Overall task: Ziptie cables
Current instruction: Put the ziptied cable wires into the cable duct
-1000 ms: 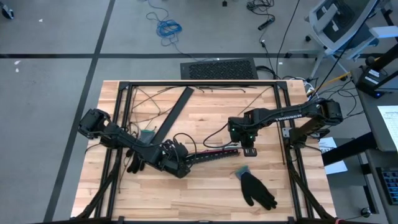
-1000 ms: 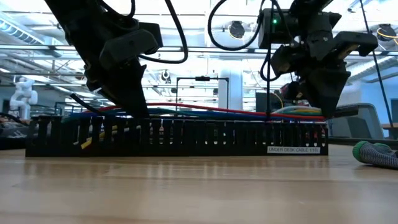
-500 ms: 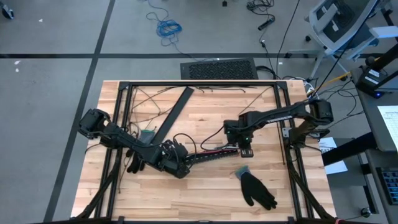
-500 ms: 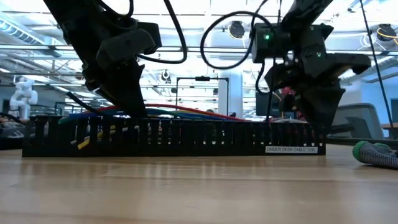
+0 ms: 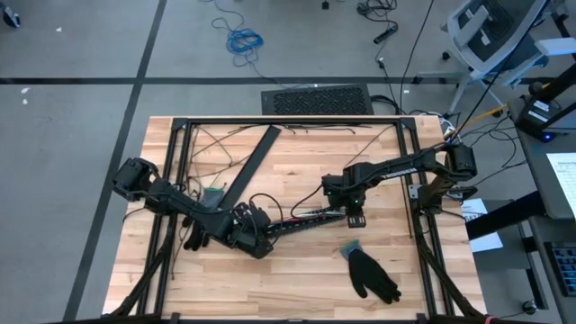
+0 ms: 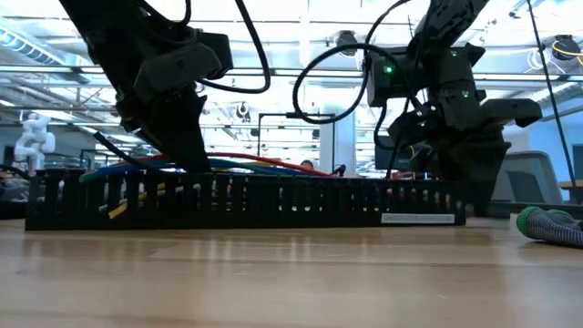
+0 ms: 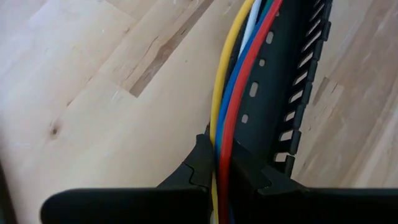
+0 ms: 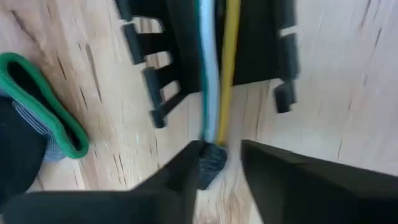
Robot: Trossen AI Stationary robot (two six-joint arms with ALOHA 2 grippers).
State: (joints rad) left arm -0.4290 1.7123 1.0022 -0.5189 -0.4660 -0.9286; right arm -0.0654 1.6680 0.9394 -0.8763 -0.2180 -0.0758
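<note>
— Black fingers, matte plastic: I see the left gripper (image 7: 221,177) pinched tight on the cables (image 7: 233,93), yellow, blue and red strands running straight out between its tips. What do you read on the far end?

— The right gripper (image 8: 221,165) stands with its fingers parted, a gap between them. The cable ends, pale blue, teal and yellow with a dark tip, lie in that gap; I can't tell whether either finger touches them.

— Noted. Beside the cables on my side runs the black slotted strip (image 7: 292,81), rigid, with comb-like teeth along its edge. Cables lie in and along it.

— From above, the strip (image 5: 301,225) lies across the pale wooden table (image 5: 297,288) between the two grippers, left one (image 5: 256,236) at one end, right one (image 5: 355,219) at the other. From table height the coloured strands (image 6: 246,166) arch just over the strip's wall.

— Anything else close?

— A dark glove (image 5: 369,273) with a green cuff, soft knit, near the right gripper. A second black strip (image 5: 250,165) lies diagonally farther back.
</note>
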